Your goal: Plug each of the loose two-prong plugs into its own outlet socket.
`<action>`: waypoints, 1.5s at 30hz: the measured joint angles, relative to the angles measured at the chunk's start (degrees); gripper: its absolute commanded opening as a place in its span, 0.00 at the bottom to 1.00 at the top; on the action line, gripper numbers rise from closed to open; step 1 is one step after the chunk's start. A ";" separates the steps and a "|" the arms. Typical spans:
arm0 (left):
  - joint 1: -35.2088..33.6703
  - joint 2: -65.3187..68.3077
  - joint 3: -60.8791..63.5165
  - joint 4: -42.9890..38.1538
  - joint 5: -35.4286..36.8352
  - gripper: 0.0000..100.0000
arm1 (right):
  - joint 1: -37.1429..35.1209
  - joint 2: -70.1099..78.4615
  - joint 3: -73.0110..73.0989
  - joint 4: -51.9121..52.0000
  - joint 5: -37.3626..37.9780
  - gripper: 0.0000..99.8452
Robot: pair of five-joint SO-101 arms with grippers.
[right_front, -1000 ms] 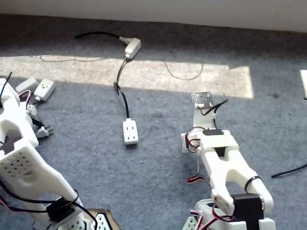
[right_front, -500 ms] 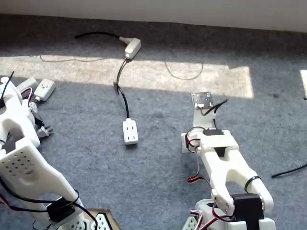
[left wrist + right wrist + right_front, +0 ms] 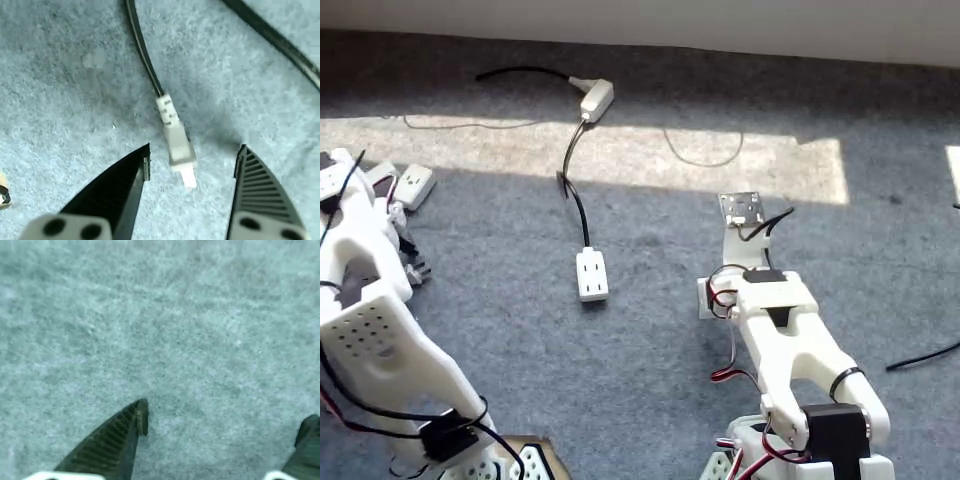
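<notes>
**Plug on the carpet between the left gripper's open fingers**

In the left wrist view the plug (image 3: 176,147) lies flat on the grey carpet (image 3: 75,100). Its pale body points its tip toward the camera, and its black cord (image 3: 142,52) runs away from it. The left gripper (image 3: 194,152) is spread wide, with one finger on each side of the plug. Neither finger touches it. A second black cord (image 3: 280,42) crosses the carpet farther off.

In the high view the left arm (image 3: 370,300) stands at the frame's left edge. A small plug (image 3: 416,269) with bare prongs lies just beside it. I cannot tell whether this is the one seen from the wrist. A white socket (image 3: 415,184) sits near the arm's far end, at the border of the sunlit patch.

Well apart, mid-carpet, lies a white socket block (image 3: 592,275). Its black lead (image 3: 575,195) curves up to a white adapter (image 3: 597,98).

The right arm (image 3: 780,320) stands to the right of the block. In its wrist view the right gripper (image 3: 225,415) is also wide open, over bare carpet and holding nothing.
</notes>
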 measured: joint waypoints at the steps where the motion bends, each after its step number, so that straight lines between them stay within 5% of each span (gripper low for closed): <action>1: 0.70 0.00 -0.79 1.05 -0.09 0.28 | 0.00 0.00 0.00 0.00 0.00 0.44; 35: -2.99 0.44 0.70 2.29 4.92 0.28 | 0.00 0.00 0.00 0.00 0.00 0.44; 40: -2.99 0.44 0.70 2.29 4.92 0.10 | 0.00 0.00 0.00 0.00 0.00 0.44; 45: -5.10 0.44 0.97 2.29 4.92 0.12 | 0.00 0.00 0.00 0.00 0.00 0.44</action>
